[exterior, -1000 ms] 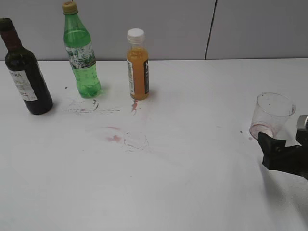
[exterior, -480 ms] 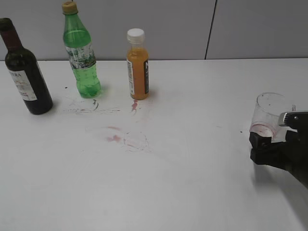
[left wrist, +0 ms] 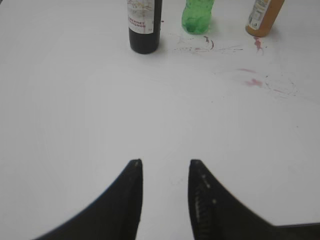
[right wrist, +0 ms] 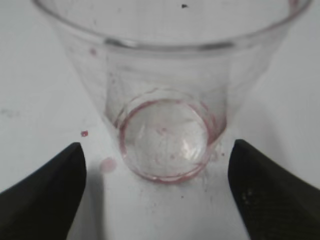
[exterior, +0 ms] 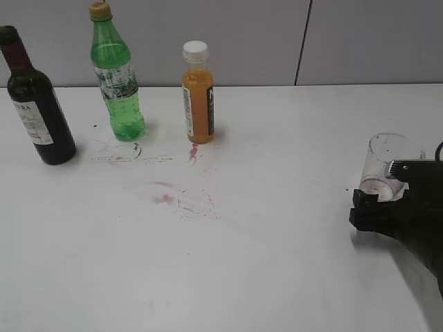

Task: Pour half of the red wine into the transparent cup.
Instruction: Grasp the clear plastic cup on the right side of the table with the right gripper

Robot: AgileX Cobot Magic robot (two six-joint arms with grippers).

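Cup-grasp step in hand, pouring not yet begun. Right gripper point(right wrist: 156, 165) spread wide, holding nothing, fingers flanking base of cup point(right wrist: 165, 105) directly ahead, apart from its wall on both sides. Cup upright on table point(exterior: 277, 263), long axis vertical, mouth up, reddish ring at bottom. Next move likely: advance slightly, clamp on cup. Left gripper point(left wrist: 165, 165) parted, empty, high over table; wine bottle point(left wrist: 144, 25) well ahead, slightly left, standing upright, neck up.
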